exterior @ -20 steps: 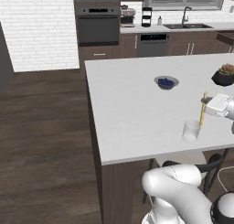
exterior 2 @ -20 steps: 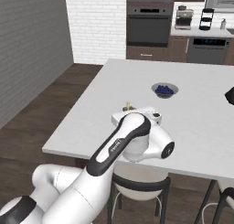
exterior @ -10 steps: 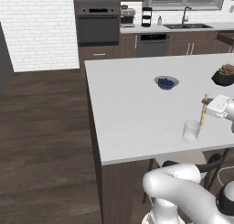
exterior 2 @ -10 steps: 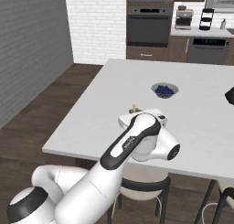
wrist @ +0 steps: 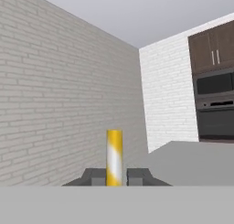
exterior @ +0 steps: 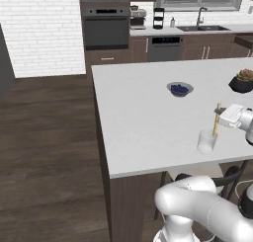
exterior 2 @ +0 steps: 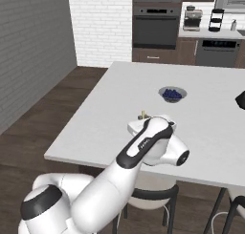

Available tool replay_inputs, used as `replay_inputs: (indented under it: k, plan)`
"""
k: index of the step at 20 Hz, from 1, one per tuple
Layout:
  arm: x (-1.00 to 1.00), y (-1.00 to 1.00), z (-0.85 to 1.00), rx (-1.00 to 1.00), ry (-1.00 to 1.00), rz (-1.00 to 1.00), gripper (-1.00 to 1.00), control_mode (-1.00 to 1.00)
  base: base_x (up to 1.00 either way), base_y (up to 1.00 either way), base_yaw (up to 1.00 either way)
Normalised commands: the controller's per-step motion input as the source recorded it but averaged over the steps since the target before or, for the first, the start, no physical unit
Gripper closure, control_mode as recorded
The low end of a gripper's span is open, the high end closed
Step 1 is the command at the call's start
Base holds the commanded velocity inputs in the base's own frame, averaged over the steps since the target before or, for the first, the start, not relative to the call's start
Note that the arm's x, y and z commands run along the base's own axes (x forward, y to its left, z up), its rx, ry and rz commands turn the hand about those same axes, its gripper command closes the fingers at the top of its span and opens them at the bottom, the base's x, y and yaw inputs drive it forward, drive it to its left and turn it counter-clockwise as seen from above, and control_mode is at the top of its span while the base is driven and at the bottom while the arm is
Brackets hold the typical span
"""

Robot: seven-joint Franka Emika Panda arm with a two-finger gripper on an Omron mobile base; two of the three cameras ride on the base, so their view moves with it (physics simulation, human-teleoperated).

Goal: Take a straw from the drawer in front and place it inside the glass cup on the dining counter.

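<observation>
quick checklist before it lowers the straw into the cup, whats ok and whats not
1. Straw gripped: ok, the pincer is shut on it in the hand view.
2. Straw upright: ok, it stands near vertical in the left base view.
3. Straw's lower end over the cup mouth: cannot tell, it sits at the cup's right rim.
4. Cup upright on the counter: ok.
5. Bowl clear of the path: ok, it sits well behind the cup.

bright even rendered light, soft faint shadows, slightly blurred, no glare
</observation>
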Motion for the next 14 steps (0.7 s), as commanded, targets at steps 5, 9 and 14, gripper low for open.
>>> replay_inputs:
  k: [5, 9, 14]
  plan:
    - [0.25, 0.0, -0.29, 0.0, 0.0, 0.0, 1.0, -1.0, 0.0, 0.0, 0.0]
    - [0.27, -0.05, -0.34, 0.0, 0.0, 0.0, 1.0, -1.0, 0.0, 0.0, 0.0]
    - [0.28, -0.15, -0.33, 0.0, 0.0, 0.0, 1.0, -1.0, 0.0, 0.0, 0.0]
